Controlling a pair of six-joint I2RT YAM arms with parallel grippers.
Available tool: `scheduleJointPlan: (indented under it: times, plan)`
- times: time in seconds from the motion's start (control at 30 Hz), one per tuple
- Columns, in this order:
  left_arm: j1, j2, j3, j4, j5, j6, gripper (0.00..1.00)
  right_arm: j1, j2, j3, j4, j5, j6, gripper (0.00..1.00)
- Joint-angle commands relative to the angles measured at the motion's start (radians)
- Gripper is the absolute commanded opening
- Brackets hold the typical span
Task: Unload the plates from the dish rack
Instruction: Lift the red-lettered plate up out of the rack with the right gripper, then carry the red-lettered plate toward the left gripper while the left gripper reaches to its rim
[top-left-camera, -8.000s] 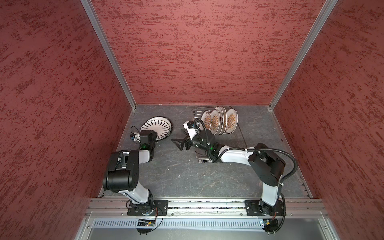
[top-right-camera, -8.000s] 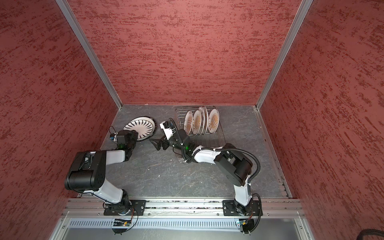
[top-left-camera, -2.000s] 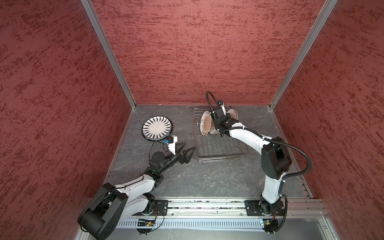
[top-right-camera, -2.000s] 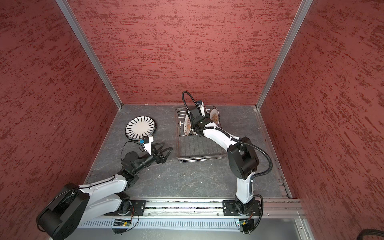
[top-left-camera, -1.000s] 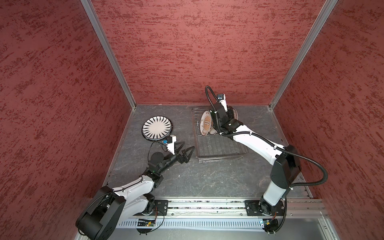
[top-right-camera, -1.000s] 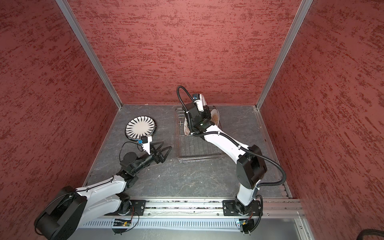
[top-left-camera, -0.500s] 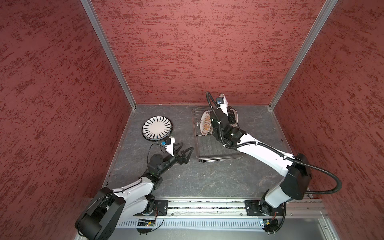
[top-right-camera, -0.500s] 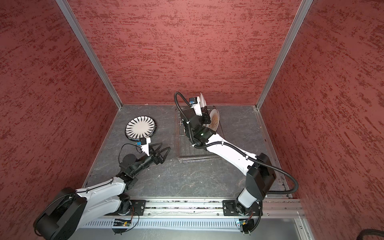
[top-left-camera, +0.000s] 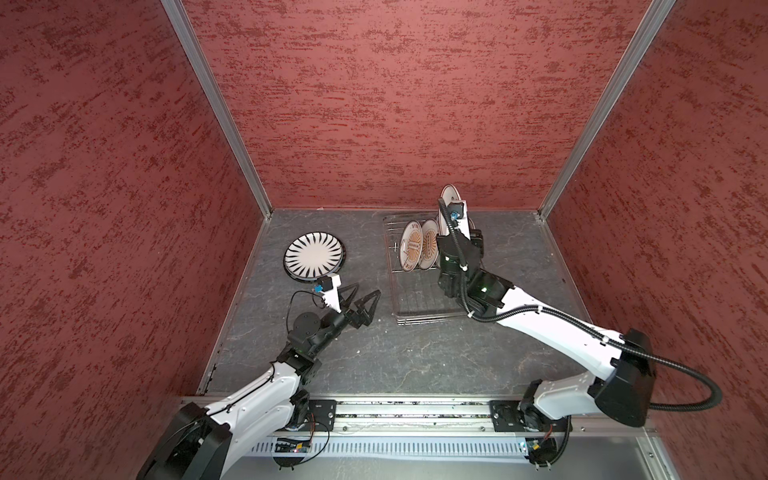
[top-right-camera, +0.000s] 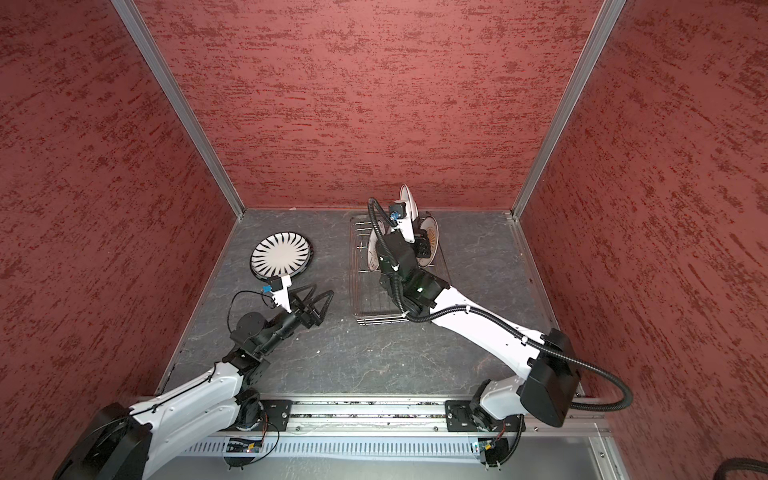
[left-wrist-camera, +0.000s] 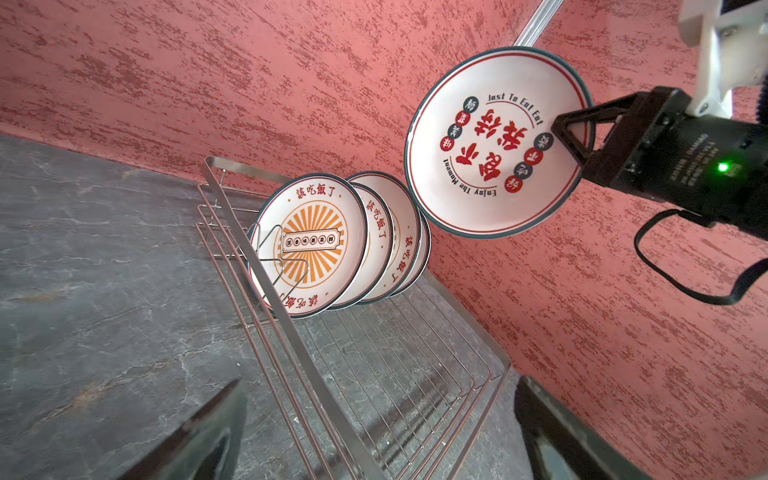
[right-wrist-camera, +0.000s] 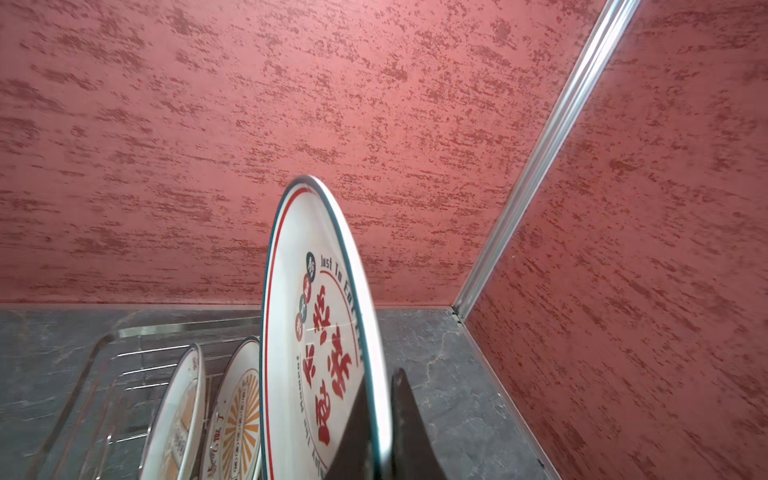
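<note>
One plate — "Just To Eat Eat"

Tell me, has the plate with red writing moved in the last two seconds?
Yes. The red-character plate, pinched by the right end effector, has risen out of the dish rack.

The raised plate and the racked plates look like smooth, glossy glazed ceramic, and the dish rack is shiny metal wire. The table has a matt, dark grey, stone-like face, and the walls have a rough red plaster-like coat. The left pincer and right pincer look like matt black plastic.
</note>
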Motion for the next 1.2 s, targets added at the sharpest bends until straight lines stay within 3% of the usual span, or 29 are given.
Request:
scheduleJointPlan:
  times: [0.0,0.2,0.5,0.63,1.0,1.07,1.17]
  plan:
    - [0.008,-0.052,-0.02,-0.08,-0.052,-0.026,1.0,0.006,-0.111,-0.046,0.025,-0.176,0.13,0.0]
    - [0.062,-0.106,-0.035,-0.107,0.005,-0.086,0.99,0.004,-0.256,-0.156,0.039,-0.445,0.25,0.0]
    - [0.118,-0.087,-0.072,0.055,0.251,-0.225,0.99,0.003,-0.289,-0.216,0.055,-0.889,0.386,0.0]
    - [0.117,-0.133,-0.115,0.122,0.28,-0.298,1.0,0.001,-0.278,-0.236,0.077,-0.986,0.421,0.0]
    - [0.139,-0.314,-0.129,-0.03,0.26,-0.342,0.99,-0.006,-0.201,-0.268,0.197,-1.27,0.525,0.0]
    - [0.16,-0.319,-0.129,-0.051,0.26,-0.366,0.88,-0.006,-0.184,-0.272,0.215,-1.274,0.53,0.0]
    - [0.206,-0.303,-0.146,-0.014,0.281,-0.41,0.65,-0.006,-0.156,-0.269,0.22,-1.265,0.529,0.0]
